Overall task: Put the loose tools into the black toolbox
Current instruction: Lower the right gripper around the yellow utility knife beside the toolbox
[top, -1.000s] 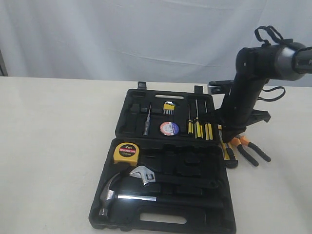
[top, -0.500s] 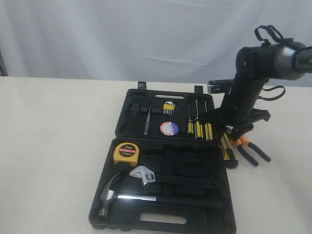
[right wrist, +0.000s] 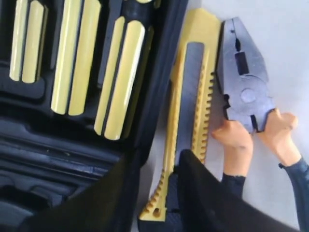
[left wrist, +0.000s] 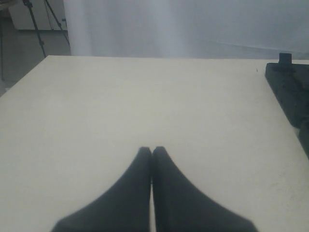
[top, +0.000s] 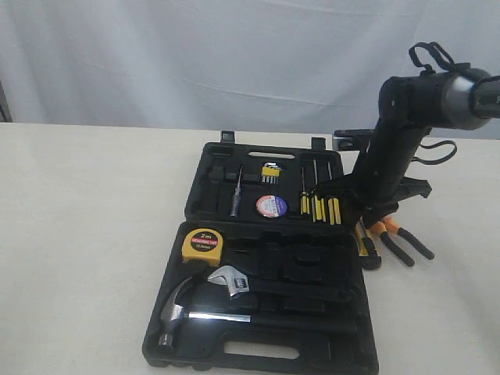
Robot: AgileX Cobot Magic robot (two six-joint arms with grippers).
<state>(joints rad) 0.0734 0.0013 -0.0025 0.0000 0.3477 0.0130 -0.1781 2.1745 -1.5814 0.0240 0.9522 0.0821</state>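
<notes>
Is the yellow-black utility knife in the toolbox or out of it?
Out. The yellow-black utility knife lies on the table beside the black moulded toolbox's edge, next to the orange-handled pliers.

yellow-black utility knife, orange-and-black-handled pliers, black toolbox.

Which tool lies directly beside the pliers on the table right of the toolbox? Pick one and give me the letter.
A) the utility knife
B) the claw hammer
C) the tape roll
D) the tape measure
A: in the right wrist view the utility knife lies lengthwise on the table between the toolbox wall and the pliers, while the other three tools sit in recesses of the case.
</notes>
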